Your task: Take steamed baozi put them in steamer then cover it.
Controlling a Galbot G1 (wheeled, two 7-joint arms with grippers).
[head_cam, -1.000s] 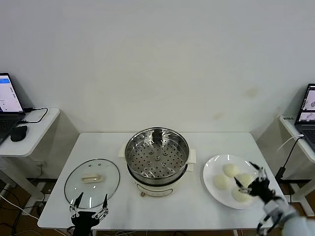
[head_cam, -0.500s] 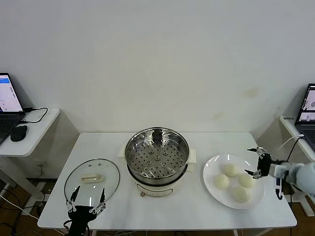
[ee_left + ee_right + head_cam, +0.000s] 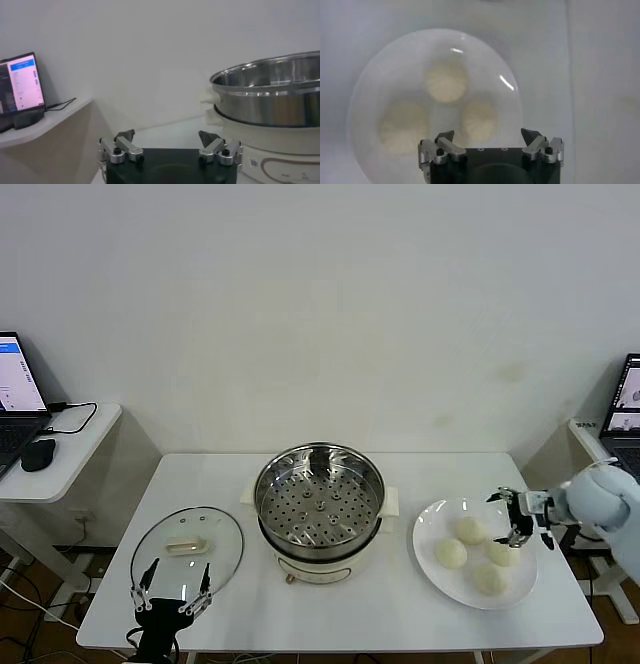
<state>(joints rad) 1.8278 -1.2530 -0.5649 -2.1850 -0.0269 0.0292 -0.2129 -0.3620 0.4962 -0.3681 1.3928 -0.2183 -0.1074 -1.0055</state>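
Several cream-white baozi lie on a white plate at the table's right. My right gripper is open and empty, hovering over the plate's far right side, just above the right-hand baozi. In the right wrist view three baozi show on the plate beyond the open gripper. The steel steamer stands uncovered at the table's middle, its perforated tray empty. The glass cover lies flat at the left. My left gripper is open and empty high above the table, in front of the cover.
The left wrist view shows the steamer on its cream base beyond the open left gripper. A side table at the far left holds a laptop and a mouse. Another laptop stands at the far right.
My right gripper has swung from the plate's front right edge down and back to its far right side. My left gripper has drifted slightly left along the table's front edge.
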